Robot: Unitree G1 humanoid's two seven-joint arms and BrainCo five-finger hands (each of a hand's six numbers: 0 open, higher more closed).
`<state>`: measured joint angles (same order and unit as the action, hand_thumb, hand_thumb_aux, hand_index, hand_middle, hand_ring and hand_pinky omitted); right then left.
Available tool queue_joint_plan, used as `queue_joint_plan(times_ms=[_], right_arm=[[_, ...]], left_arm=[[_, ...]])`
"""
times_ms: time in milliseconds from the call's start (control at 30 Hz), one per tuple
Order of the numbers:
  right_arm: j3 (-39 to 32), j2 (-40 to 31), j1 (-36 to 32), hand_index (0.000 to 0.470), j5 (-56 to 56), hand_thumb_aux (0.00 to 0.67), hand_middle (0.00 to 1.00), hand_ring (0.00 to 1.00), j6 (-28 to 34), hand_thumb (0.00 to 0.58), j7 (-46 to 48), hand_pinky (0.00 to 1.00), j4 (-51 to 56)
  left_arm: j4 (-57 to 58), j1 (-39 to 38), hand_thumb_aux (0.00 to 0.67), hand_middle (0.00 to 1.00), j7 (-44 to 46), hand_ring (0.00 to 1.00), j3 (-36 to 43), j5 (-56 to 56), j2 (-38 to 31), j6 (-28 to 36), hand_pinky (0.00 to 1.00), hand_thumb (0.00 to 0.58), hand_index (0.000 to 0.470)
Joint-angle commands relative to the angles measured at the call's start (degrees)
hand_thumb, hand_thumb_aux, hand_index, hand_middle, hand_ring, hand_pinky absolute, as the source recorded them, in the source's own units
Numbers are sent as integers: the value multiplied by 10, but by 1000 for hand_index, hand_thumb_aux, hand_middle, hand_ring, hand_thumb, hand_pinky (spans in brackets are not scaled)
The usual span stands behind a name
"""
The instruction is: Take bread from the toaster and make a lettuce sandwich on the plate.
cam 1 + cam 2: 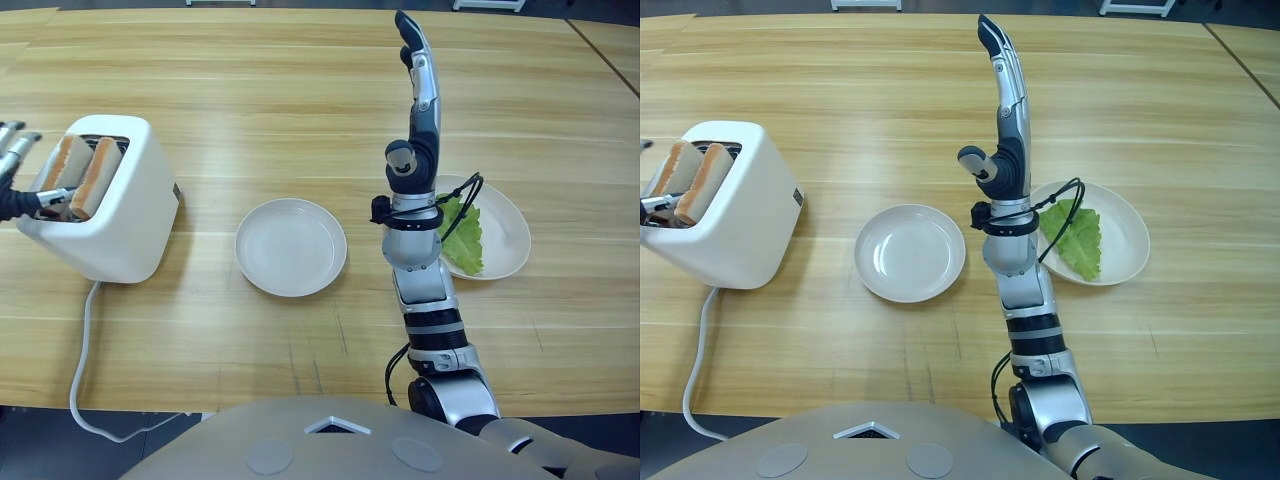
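Standing upright right of ctr, the right hand (424, 108) points toward the far side of the wooden table (250, 90). Its fingers are stretched straight out and kept together, thumb stuck out to the left, w/ nothing in its hold. Its forearm rises from the near edge and, as seen from the head, crosses the left rim of the lettuce plate (508, 238).

That plate sits on the right, approx mid-depth on the table. On it lies a green lettuce leaf (464, 238), flat, on the plate's left half, partly hidden by the wrist.

Just left of the forearm, at ctr, is a shallow white plate (291, 247). It is near the lettuce plate but not touching it.

Further left stands the white toaster (130, 225), well apart from both plates and turned at a slight angle to the table edge. Two bread slices stick up from its top slots, side by side: the left slice (66, 160) and the right slice (99, 175), both w/ brown crust edges showing. A white power cord (80, 370) runs from the toaster's near side and off the near table edge.

At the far-left edge the left hand (14, 195) is right by the toaster's left side, level w/ the slices' near ends. It is mostly cut off by the picture edge, but it is wide open, not gripping a slice.
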<state>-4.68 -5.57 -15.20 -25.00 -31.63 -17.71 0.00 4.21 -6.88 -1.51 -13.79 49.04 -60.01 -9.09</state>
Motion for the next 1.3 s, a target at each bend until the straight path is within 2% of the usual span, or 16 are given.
queue_joint_plan(times_ms=[33,300,333,367,500,733,1100,1133,1167,1200,1300], right_arm=[[1,0,0,0,4,0,0,0,-1,0,2,0,8],[0,2,-2,0,0,0,0,0,-2,0,-1,0,12],[-1,2,-3,0,-1,0,0,0,-3,0,-2,0,15],[-1,2,-3,0,-2,0,0,0,-3,0,-3,0,18],[-3,4,-5,0,-4,0,0,0,-5,0,-4,0,21],[-4,4,-4,0,-10,0,0,0,-9,0,-8,0,30],[-5,2,-6,0,-13,0,0,0,-15,0,-10,0,40],[-5,1,-5,0,-13,0,0,0,-15,0,-10,0,42],[-5,1,-5,0,-14,0,0,0,-16,0,-11,0,42],[-5,1,-5,0,-14,0,0,0,-16,0,-11,0,42],[-5,1,-4,0,-14,0,0,0,-16,0,-11,0,40]], left_arm=[[-35,-22,0,0,24,0,20,7,-2,-2,0,0,0],[-38,-16,0,0,44,0,43,-16,5,-7,0,0,0],[-36,-15,334,0,46,0,49,-24,9,-11,0,434,234],[-34,-12,670,0,47,0,55,-33,14,-17,0,580,470],[-11,-4,670,0,47,0,84,-61,23,-49,0,580,470],[9,2,670,0,30,0,75,-108,39,-57,0,580,470],[-25,-6,670,0,26,0,51,-107,45,-15,0,580,470],[-32,-8,431,0,31,0,52,-105,43,-10,0,506,302],[-39,-9,263,0,37,0,53,-103,41,-6,0,366,184],[-45,-10,0,0,46,0,56,-103,38,-3,0,0,0],[-55,-13,0,0,74,0,69,-99,31,-1,0,0,0]])
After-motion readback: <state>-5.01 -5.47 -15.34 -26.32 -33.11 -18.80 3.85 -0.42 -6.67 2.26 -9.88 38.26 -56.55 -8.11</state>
